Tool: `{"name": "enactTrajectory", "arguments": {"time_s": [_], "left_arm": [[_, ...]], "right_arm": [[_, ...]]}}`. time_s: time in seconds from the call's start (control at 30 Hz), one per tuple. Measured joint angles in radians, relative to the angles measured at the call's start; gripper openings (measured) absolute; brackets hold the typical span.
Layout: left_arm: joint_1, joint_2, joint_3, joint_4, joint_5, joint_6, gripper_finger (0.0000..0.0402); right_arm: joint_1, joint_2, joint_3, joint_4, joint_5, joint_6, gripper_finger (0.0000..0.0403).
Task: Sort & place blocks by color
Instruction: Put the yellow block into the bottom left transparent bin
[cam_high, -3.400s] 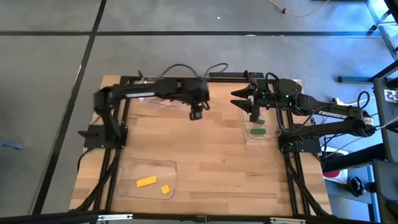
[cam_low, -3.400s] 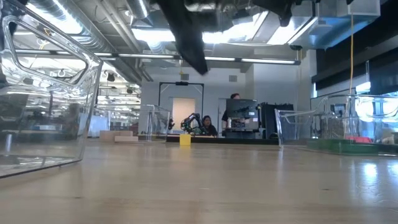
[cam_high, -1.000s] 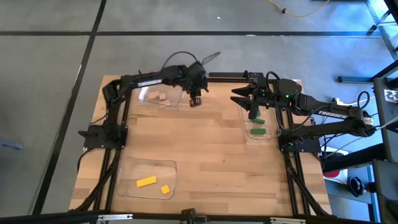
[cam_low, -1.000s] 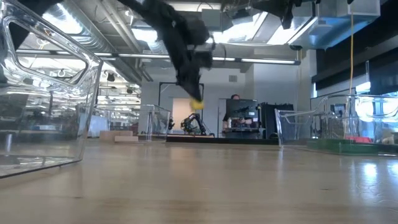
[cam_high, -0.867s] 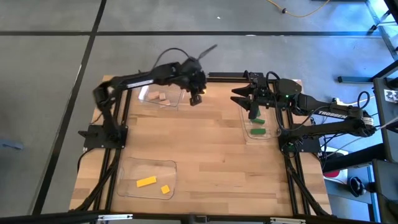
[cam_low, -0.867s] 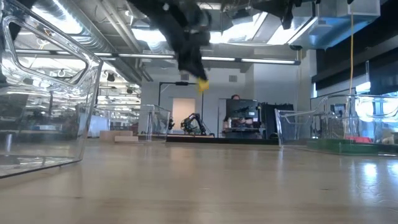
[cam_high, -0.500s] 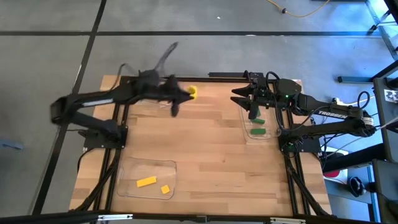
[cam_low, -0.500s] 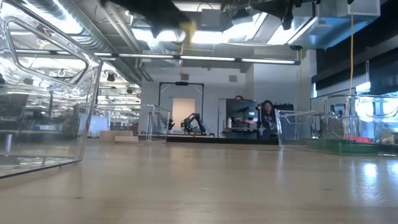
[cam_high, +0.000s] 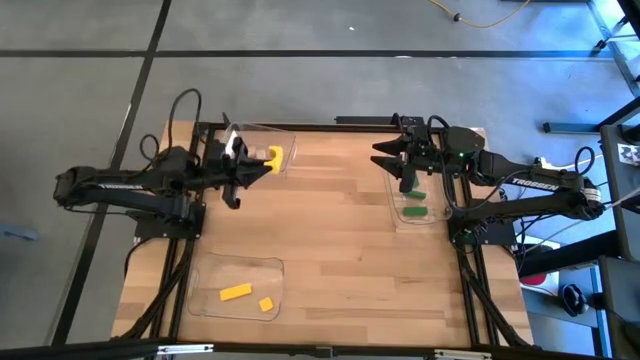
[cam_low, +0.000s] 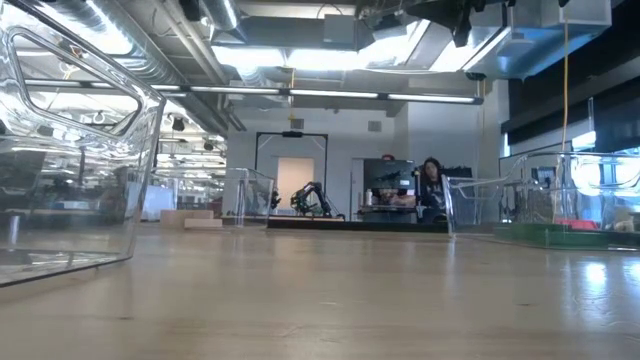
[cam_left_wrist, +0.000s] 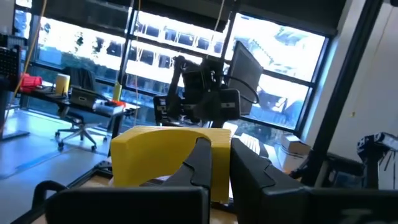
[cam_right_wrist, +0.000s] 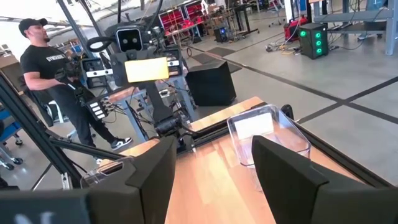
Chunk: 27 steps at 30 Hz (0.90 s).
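Yellow block is pinched tight in the left gripper, upper left, to join yellow ones. Right gripper waits open, upper right.

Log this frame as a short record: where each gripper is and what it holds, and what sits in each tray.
left gripper: raised over the far-left tray, shut on the yellow block
right gripper: open, empty, waiting above the green tray
near-left tray: two yellow pieces
right tray: green pieces
far-left tray: plain wooden blocks, partly hidden by the left arm
table centre: bare wood
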<state>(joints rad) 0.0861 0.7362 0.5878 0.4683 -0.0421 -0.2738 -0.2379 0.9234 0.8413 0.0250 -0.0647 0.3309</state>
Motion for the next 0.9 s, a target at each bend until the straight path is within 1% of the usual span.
{"name": "enactTrajectory", "arguments": {"time_s": [0.4, 0.63, 0.73, 0.83, 0.9], "left_arm": [[-0.012, -0.004, -0.007, -0.002, -0.025, 0.019, 0.0021], [-0.012, -0.004, -0.007, -0.002, -0.024, 0.021, 0.0020], [-0.013, -0.004, -0.005, -0.007, -0.002, 0.011, 0.0020], [-0.040, 0.003, 0.025, -0.066, 0.059, -0.039, 0.0020], [-0.085, 0.027, 0.077, -0.187, 0.080, -0.068, 0.0020]], "right_arm": [[0.000, 0.000, 0.000, 0.000, 0.000, -0.001, 0.0214], [0.000, 0.000, 0.000, 0.000, 0.000, 0.000, 0.0214], [0.000, 0.000, 0.000, 0.000, 0.001, 0.000, 0.0214], [0.000, 0.000, 0.000, 0.000, 0.001, 0.001, 0.0214], [0.000, 0.000, 0.000, 0.000, 0.001, 0.000, 0.0214]]}}
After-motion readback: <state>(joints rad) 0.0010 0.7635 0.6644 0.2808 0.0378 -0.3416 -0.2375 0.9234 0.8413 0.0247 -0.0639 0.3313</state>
